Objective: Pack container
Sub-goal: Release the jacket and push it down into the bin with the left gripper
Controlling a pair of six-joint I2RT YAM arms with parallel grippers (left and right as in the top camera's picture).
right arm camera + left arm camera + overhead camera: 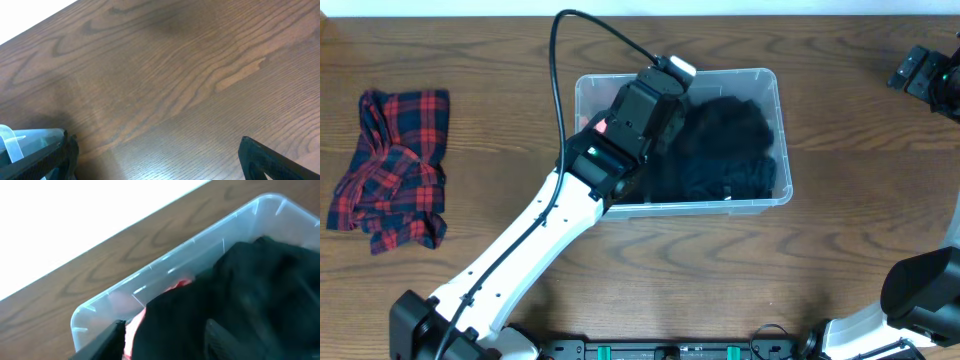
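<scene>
Hanging over the left part of the clear rectangular plastic container [775, 120], just above the heaped black clothing [730, 150] inside: left tool [655, 110]. Cannot tell how wide its jaws stand, or whether gripping anything. White left arm [530, 240] slanting up from the near edge. Right tool [155, 160] spread wide, empty, well apart at far right. Brown wooden table [720, 280]; red-and-navy plaid cloth [390, 170] crumpled at left.

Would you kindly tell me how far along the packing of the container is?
Done: black clothing lies inside the container. In hand: the left gripper is down in the container over that clothing; whether it grips anything cannot be told. Left: the red plaid garment lies on the table, outside the container. The right gripper is open, holding nothing.
</scene>
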